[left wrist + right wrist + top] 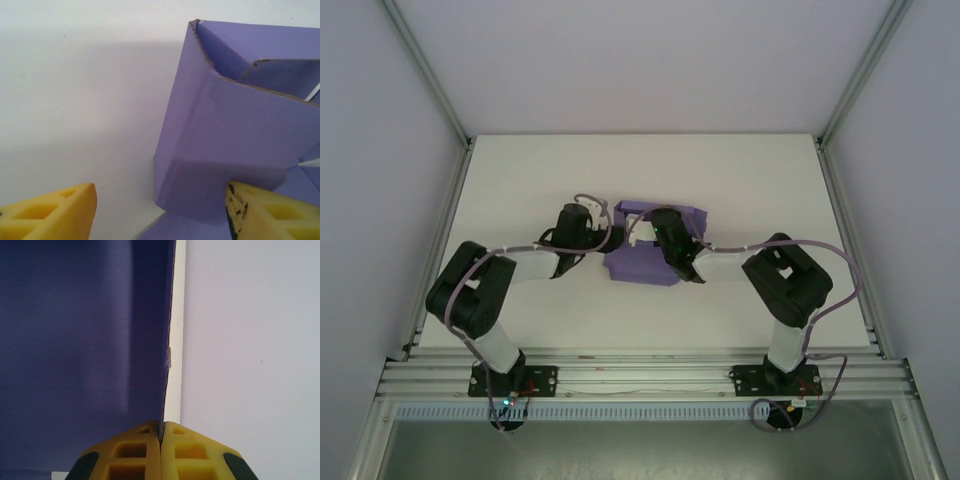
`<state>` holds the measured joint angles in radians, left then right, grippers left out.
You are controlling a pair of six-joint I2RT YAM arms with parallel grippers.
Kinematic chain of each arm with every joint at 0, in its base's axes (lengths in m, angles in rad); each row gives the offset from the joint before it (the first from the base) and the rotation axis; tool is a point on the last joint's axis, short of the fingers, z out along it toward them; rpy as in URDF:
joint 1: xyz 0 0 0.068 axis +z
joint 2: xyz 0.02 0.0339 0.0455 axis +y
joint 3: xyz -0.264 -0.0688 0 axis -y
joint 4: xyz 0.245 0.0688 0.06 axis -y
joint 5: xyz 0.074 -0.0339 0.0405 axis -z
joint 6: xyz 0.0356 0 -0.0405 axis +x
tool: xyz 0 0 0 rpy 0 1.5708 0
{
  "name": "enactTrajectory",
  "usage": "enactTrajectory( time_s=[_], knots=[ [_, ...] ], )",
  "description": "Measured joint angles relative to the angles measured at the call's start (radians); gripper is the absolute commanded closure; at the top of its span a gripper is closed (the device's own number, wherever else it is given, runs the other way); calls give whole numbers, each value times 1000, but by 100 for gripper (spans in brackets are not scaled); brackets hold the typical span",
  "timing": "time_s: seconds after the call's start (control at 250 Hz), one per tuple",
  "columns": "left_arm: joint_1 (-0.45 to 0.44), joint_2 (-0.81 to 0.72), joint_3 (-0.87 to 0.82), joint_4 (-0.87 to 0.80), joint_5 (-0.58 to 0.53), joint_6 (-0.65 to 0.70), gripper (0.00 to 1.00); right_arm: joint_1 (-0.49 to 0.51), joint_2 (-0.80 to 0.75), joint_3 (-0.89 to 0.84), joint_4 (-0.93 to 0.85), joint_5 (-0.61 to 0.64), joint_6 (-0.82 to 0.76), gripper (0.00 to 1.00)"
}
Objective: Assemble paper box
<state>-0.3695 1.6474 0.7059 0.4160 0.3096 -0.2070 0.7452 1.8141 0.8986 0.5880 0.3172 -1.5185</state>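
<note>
Quick count from my side: one purple paper box (pixel 642 268) made of thin corrugated card, two arms, two grippers, and one white table (pixel 520 170) with a silver metal rail (pixel 640 372) along its near edge. The box sits about mid-table, right between my two wrists. It's only half folded: walls standing up, top open, and a flat bit of sheet lying on the table on the near side. My right gripper (pixel 161 434) is pinched tight on one standing wall. The thin edge of the card runs straight down into the seam between the two yellow fingertips, with purple left of that edge and pale table right of it. My left gripper (pixel 160 215) is spread wide and has nothing clamped. One yellow finger (pixel 55 212) is over bare table, well clear of the card. The other is in front of the foot of an outer wall, and I can't tell whether it's touching. The box's corner stands between them. The left wrist camera shows what the overhead doesn't: the raw brownish cut edge along the top of the wall, a crease down the corner, and an inner flap folded in behind. The overhead gives the layout, with both arms reaching in from either side and the right one over the box, but my fingers are too small there to read.
</note>
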Motion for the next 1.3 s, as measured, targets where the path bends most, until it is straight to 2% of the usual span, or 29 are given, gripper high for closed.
enactTrajectory(
  time_s=[0.232, 0.4, 0.652, 0.887, 1.143, 1.299],
  knots=[
    [32, -104, -12, 0, -87, -5, 20, 0, 0, 1, 42, -3, -55, 100],
    [82, -113, -36, 5, -90, -23, 25, 0, 9, 24, 80, -4, -64, 100],
    [79, 9, -39, 85, 2, -14, 29, 0, 48, 13, 163, -10, -60, 100],
    [48, 92, -28, 188, 4, 12, 34, 1, 96, -23, 259, -6, -23, 100],
    [8, 143, 27, 198, -7, 56, 40, 7, 93, -28, 265, -6, 4, 100],
    [2, 177, 72, 190, -27, 61, 47, 7, 78, -29, 240, -7, 19, 100]
  ],
)
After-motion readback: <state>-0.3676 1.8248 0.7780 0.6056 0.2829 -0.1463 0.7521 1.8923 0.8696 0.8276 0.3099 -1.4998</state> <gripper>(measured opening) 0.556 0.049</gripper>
